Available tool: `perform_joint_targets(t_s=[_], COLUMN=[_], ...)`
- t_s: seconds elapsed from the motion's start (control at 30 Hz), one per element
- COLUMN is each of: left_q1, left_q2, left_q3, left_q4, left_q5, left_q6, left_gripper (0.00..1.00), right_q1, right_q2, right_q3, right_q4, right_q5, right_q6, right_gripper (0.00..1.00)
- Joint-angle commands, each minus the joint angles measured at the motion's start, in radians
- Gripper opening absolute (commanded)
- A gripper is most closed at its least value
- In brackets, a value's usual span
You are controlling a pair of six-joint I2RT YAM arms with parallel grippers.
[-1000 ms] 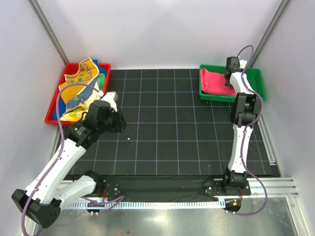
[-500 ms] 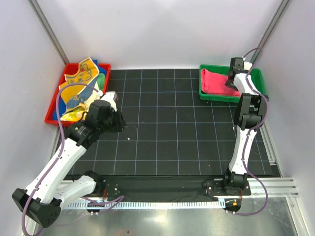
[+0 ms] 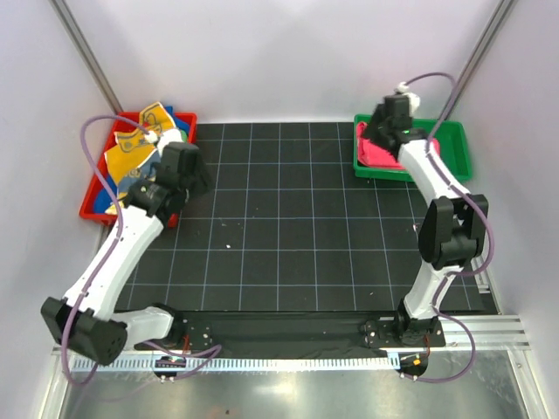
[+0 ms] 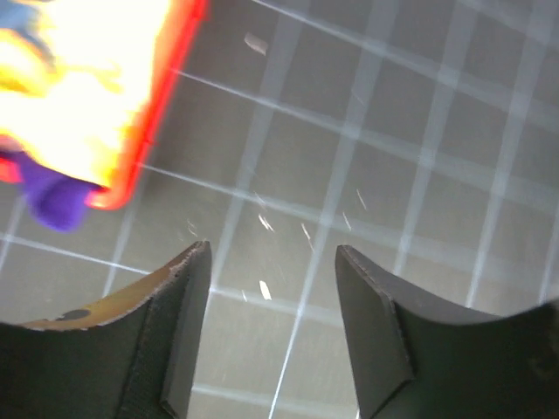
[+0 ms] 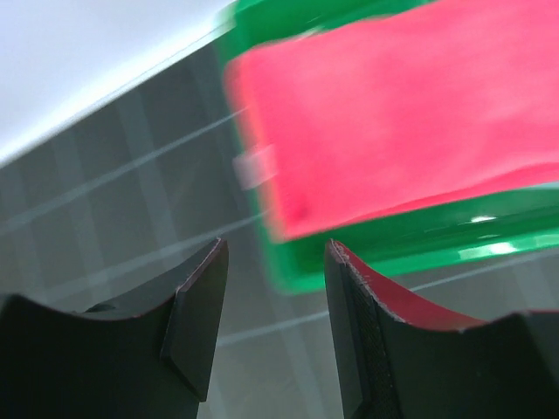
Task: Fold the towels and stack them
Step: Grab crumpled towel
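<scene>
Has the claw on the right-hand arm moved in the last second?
Yes. The right gripper has swung left over the green plastic tray, toward its left edge, above the pink-red towel.

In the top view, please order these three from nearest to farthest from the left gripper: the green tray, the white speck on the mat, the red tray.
1. red tray: at the far left, just beside the left gripper.
2. white speck: on the black mat, nearer the arm bases.
3. green tray: at the far right.
</scene>
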Motion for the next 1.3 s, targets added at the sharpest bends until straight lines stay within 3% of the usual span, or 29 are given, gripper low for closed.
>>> perform_joint_targets(t_s=[0.0, 0.17, 0.3, 0.7, 0.77, 0.87, 0.97, 1.0, 1.1, 1.27], left_q1=[0.147, 0.353, 0.474, 0.611, 0.623, 0.625, 0.623, 0.623, 0.62, 0.591], left_q2=[0.081, 0.198, 0.328, 0.618, 0.634, 0.632, 0.605, 0.586, 0.547, 0.459], left_q3=[0.074, 0.1, 0.116, 0.248, 0.245, 0.232, 0.211, 0.206, 0.189, 0.116], left_q4=[0.001, 0.06, 0.109, 0.113, 0.132, 0.159, 0.205, 0.215, 0.251, 0.331], left_q5=[-0.154, -0.205, -0.219, -0.114, -0.091, -0.065, -0.048, -0.045, -0.008, 0.004], left_q6=[-0.127, -0.267, -0.327, -0.427, -0.43, -0.427, -0.41, -0.407, -0.388, -0.368], left_gripper=[0.64, 0.67, 0.68, 0.65, 0.61, 0.48, 0.26, 0.14, 0.0, 0.0], right_q1=[0.127, 0.235, 0.242, 0.242, 0.242, 0.242, 0.242, 0.242, 0.242, 0.242], right_q2=[-0.06, -0.077, -0.081, -0.077, -0.074, -0.066, -0.061, -0.063, -0.064, -0.071], right_q3=[-0.092, -0.186, -0.21, -0.227, -0.232, -0.239, -0.242, -0.245, -0.248, -0.252], right_q4=[0.116, 0.211, 0.231, 0.268, 0.275, 0.289, 0.289, 0.292, 0.303, 0.309], right_q5=[-0.09, -0.157, -0.218, -0.281, -0.291, -0.292, -0.288, -0.285, -0.292, -0.295], right_q6=[0.037, 0.045, 0.047, 0.062, 0.071, 0.073, 0.071, 0.073, 0.081, 0.084], right_gripper=[0.55, 0.55, 0.55, 0.55, 0.55, 0.54, 0.54, 0.54, 0.53, 0.52])
